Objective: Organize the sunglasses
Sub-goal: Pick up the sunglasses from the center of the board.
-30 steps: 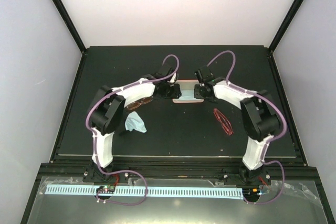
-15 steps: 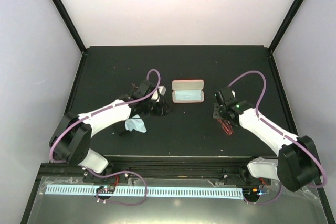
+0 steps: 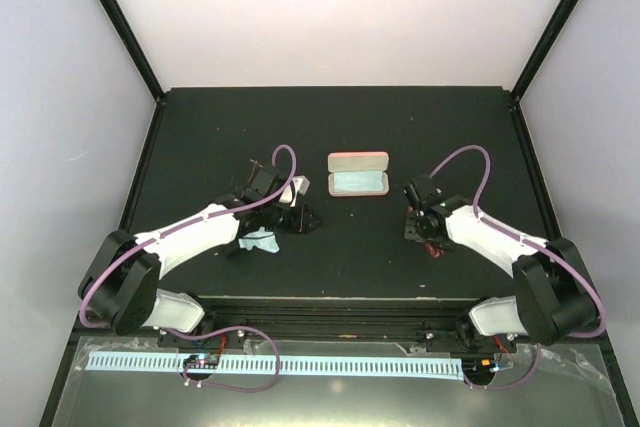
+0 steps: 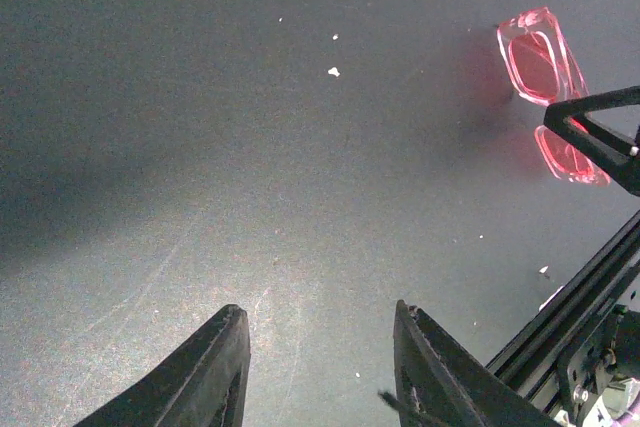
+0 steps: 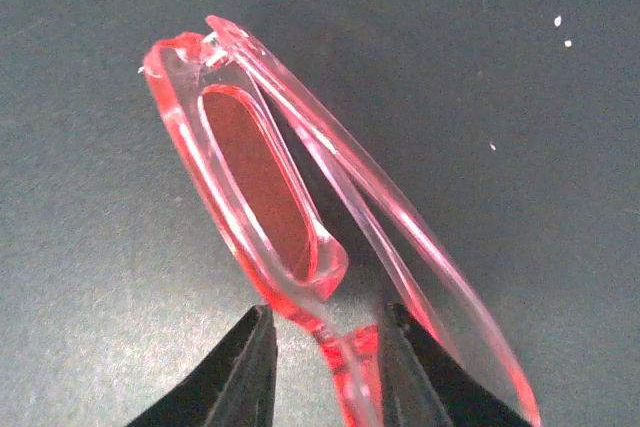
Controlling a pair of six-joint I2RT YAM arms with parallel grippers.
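Jaws astride slim, glossy translucent-red sunglasses (image 5: 255,182)

Clad in glossy white shells along left arm (image 3: 195,230) and right arm (image 3: 487,239), black at the joints. Strung with looping purple cables (image 3: 466,149) from base to wrist. Tipped with matte black wedge-shaped fingers (image 4: 225,372) on left hand (image 4: 320,367) and right hand (image 5: 325,367).

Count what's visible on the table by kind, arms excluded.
Red translucent-plastic sunglasses: 1
Pink oblong case, lid open: 1
Pale blue cloths: 2
Total: 4 in view. The left arm covers part of the table, so anything under it is not counted.
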